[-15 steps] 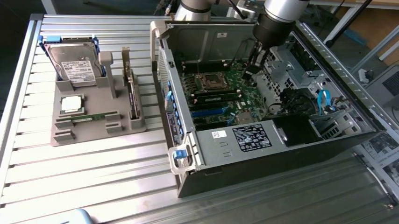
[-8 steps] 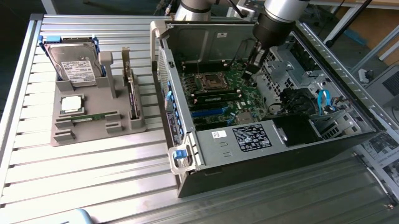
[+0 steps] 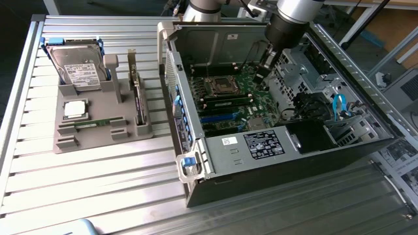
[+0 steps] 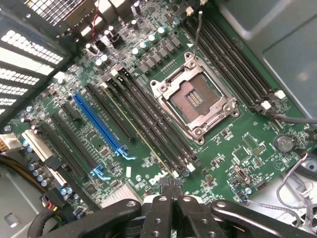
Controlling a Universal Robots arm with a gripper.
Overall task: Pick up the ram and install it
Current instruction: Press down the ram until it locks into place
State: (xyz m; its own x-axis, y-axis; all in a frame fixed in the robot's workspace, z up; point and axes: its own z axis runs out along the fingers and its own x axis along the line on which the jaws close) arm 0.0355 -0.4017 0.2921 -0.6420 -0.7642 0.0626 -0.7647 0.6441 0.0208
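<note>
The open computer case lies on the table, with the parts holder beside it toward the exterior view's left, the hard drive standing in that holder, and the motherboard inside the case.

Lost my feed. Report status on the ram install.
Tool shut, empty, low over motherboard. Ram looks seated in a slot near CPU socket, tool at its end. Nothing in the way.
</note>
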